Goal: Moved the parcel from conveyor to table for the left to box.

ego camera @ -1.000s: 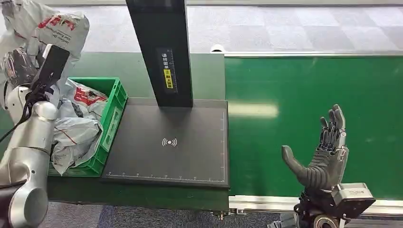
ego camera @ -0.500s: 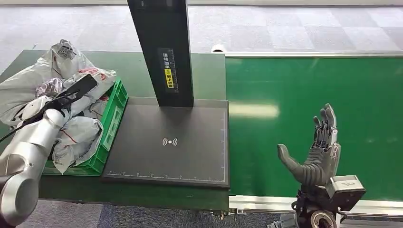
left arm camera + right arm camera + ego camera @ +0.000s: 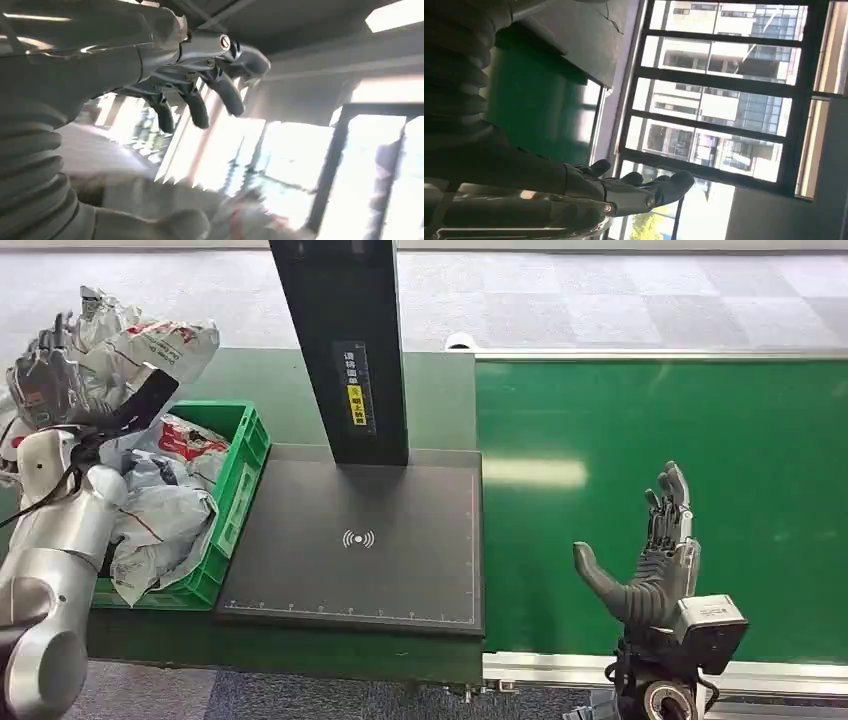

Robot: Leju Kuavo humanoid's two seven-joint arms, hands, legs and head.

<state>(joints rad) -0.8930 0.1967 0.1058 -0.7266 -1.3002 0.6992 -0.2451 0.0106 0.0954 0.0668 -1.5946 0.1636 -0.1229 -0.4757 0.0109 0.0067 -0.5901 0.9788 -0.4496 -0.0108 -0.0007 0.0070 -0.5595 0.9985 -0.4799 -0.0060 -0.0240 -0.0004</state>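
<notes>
My left hand [image 3: 40,380] is raised above the far corner of the green crate [image 3: 238,485], and the grey parcel [image 3: 150,340] sits against it; whether the fingers actually grip it I cannot tell. The crate lies directly below the parcel. My right hand [image 3: 655,565] hovers spread and empty over the conveyor [image 3: 620,420], well apart from the crate.

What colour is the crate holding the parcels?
Green; the crate shows best in the head view.
</notes>
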